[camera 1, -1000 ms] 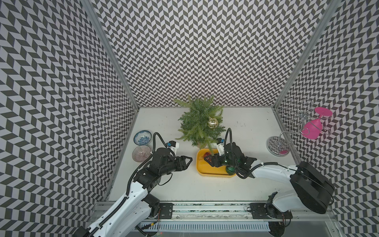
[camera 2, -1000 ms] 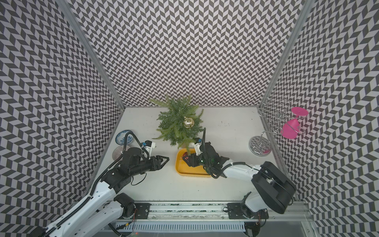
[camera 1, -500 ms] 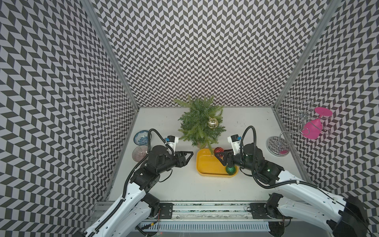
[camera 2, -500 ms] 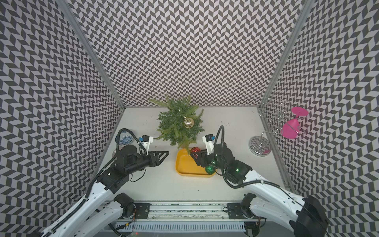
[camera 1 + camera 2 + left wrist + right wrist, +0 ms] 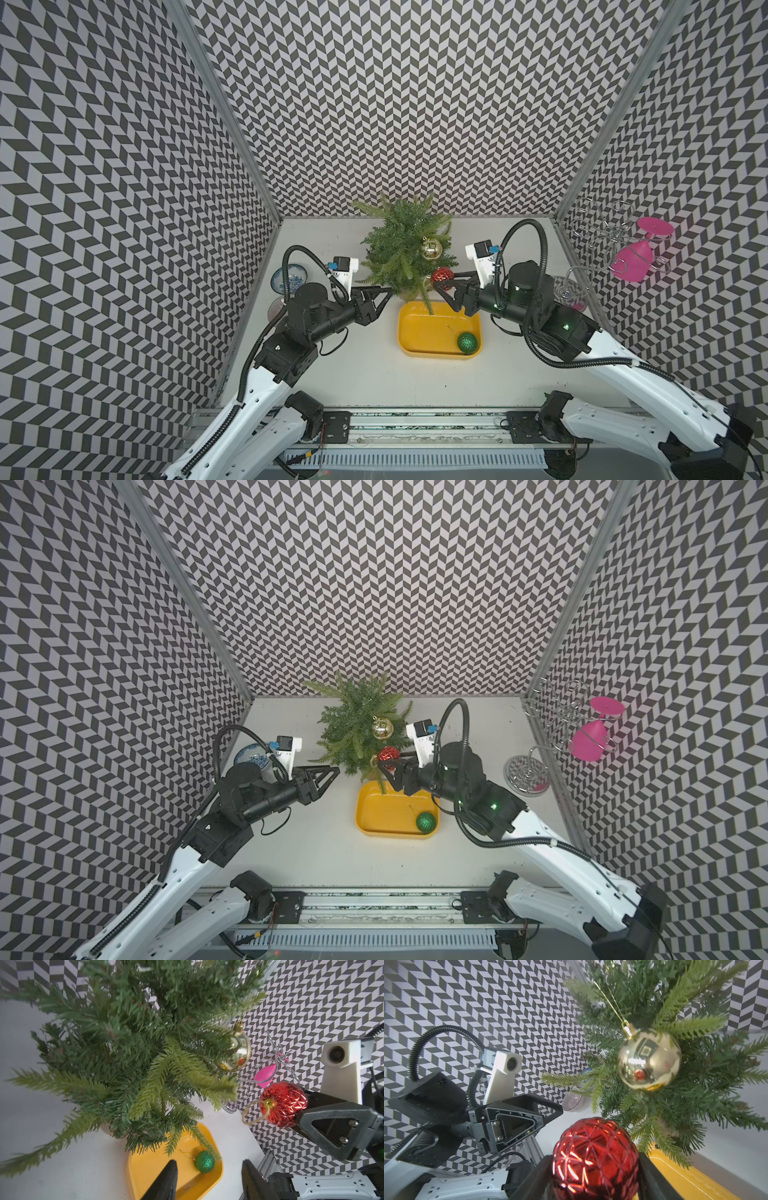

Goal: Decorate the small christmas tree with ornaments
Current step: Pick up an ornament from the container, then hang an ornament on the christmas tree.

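Grips red ornament (image 5: 441, 275) in right claw (image 5: 439, 286) beside tree (image 5: 399, 249) at far edge of tabletop (image 5: 365, 374); holds left claw (image 5: 390, 289) half open, empty.

A robotics laboratory test cell was recorded. A white bench (image 5: 365, 374) was enclosed on three sides by walls (image 5: 415, 104) papered in black-and-white chevrons and joined by aluminium corner posts (image 5: 223, 108). A left arm (image 5: 257, 395) and a right arm (image 5: 665, 399) were mounted on a metal rail (image 5: 415, 419) along the open front edge.
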